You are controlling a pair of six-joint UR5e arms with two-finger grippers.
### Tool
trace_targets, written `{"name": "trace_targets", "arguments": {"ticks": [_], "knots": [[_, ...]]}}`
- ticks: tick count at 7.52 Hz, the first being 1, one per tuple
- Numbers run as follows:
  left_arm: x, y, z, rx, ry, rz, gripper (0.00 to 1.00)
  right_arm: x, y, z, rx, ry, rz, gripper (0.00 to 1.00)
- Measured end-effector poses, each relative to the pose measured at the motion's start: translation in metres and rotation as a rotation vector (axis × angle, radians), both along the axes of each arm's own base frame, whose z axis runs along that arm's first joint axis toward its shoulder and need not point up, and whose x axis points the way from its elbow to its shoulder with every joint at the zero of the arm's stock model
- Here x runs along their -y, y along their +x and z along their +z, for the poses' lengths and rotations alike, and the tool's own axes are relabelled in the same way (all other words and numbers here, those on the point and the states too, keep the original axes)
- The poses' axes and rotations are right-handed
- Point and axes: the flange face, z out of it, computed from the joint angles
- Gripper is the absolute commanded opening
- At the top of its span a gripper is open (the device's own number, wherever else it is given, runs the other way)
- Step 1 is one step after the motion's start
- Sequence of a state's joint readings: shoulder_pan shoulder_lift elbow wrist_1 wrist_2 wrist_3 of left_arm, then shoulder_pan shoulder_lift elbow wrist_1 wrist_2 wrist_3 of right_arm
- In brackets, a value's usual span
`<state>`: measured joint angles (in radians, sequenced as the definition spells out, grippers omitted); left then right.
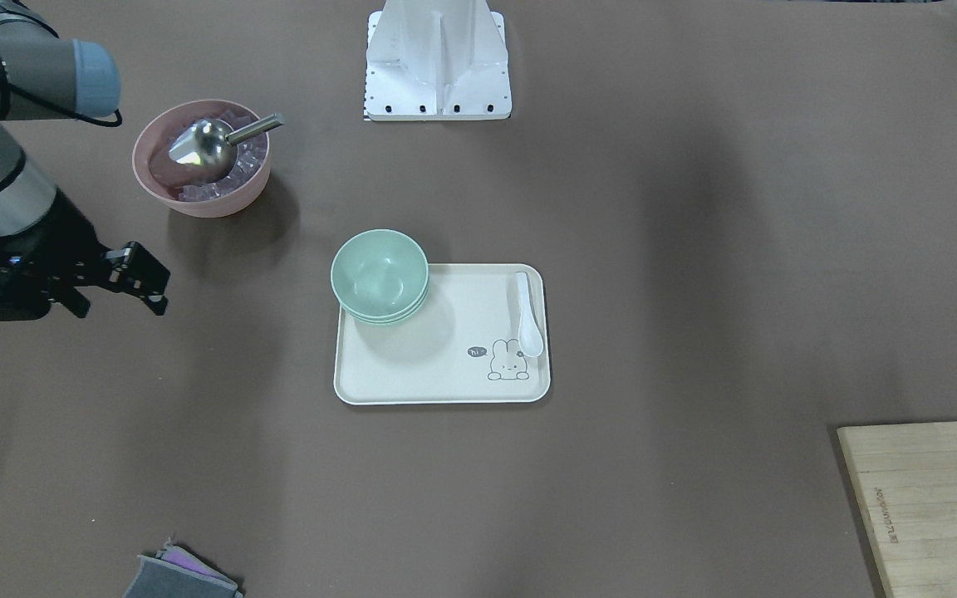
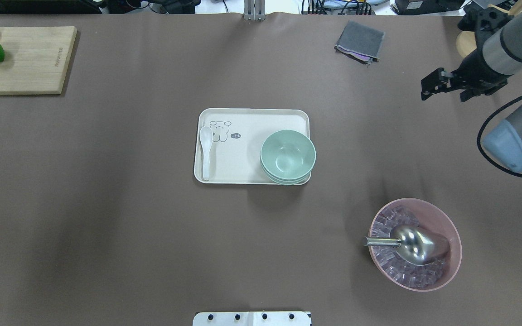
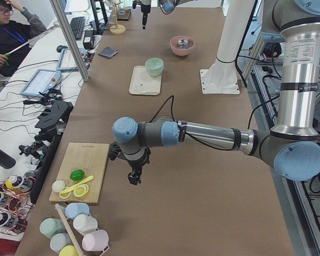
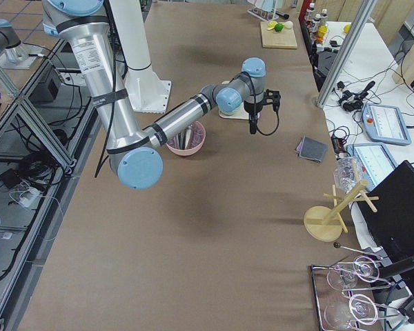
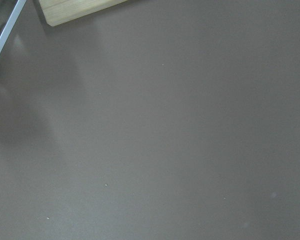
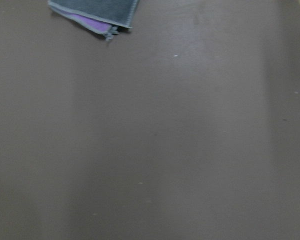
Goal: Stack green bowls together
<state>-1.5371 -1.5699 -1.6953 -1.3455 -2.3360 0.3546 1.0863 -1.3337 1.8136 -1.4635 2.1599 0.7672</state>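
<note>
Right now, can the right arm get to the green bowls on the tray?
Probably yes: bare table lies between the right hand and the green bowls; the pink bowl sits aside.

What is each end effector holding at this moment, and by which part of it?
Nothing: the right end effector and the left end effector both hang empty.

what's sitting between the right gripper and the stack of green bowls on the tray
Nothing visible. Only bare table lies between the right gripper and the green bowls. The pink bowl sits off that line, nearer the robot; the grey cloth lies farther away.
</note>
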Motion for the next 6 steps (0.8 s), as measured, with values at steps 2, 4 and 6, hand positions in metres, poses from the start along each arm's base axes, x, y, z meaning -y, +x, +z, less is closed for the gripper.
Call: {"name": "trace_targets", "arguments": {"ticks": [2,4,6], "knots": [[-0.001,0.000,0.009,-0.004,-0.025,-0.004,0.98,-0.009,0.066,0.062,-0.060,-0.018,0.007,1.00],[-0.002,0.001,0.008,-0.013,-0.060,-0.039,0.98,-0.034,0.129,0.122,-0.101,-0.013,-0.042,1.00],[-0.003,0.003,0.006,-0.053,-0.103,-0.084,0.98,-0.072,0.185,0.185,-0.112,-0.018,-0.111,1.00]]}}
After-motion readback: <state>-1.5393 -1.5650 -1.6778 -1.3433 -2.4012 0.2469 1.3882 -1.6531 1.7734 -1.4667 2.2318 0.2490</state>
